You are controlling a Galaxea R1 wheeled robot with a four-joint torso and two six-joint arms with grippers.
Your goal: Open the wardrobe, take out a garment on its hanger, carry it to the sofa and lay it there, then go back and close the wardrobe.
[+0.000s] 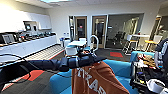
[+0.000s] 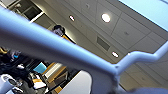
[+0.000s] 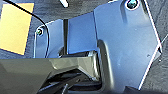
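One rust-orange long-sleeved garment with white lettering hangs from my left gripper, nearest the head camera. The jaws are pinched on the thin white hanger, whose curved hook rises above my dark left arm. In my left wrist view the same pale hanger crosses close against the ceiling lights. Of my right gripper I cannot tell whether its jaws are spread or pressed together. Just behind and beneath the hanging garment sits the large bright blue upholstered sofa with its low rounded back. A person stands at my right beside dark equipment. Farther off, a small white table with chairs stands on dark carpet, a long white counter lines the left wall, and what appear to be wood-framed glass doors close the room.
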